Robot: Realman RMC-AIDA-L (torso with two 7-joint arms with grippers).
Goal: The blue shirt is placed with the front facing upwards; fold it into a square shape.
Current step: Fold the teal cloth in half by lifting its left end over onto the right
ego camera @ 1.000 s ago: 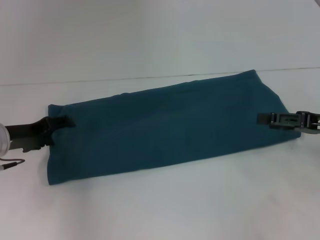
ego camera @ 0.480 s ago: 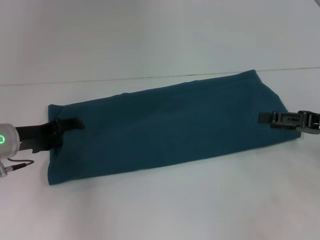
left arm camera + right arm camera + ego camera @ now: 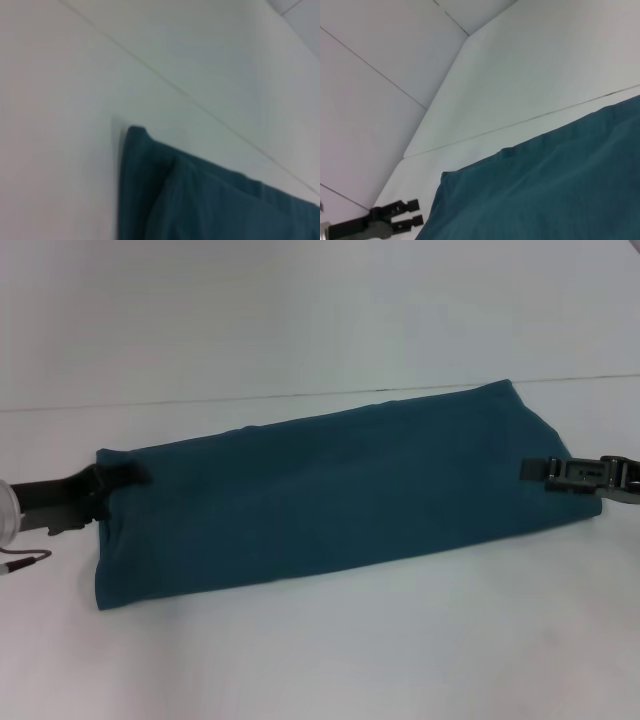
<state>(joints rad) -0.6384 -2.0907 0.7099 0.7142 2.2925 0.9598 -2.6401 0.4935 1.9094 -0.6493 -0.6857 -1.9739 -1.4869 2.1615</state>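
Bare white lab tabletop (image 3: 320,660)

A: What colour is the blue shirt (image 3: 330,490)?

B: Deep teal all over, plain, with no print or lettering showing on the side that faces up. Its folds read a shade darker.

A: And the surface beneath it?

B: The table (image 3: 330,660) is plain white, crossed by thin dark seam lines.

A: The grippers?

B: The left gripper (image 3: 125,475), at nine o'clock of the shirt, is black. The right gripper (image 3: 535,471), at three o'clock, is black with dark grey parts.
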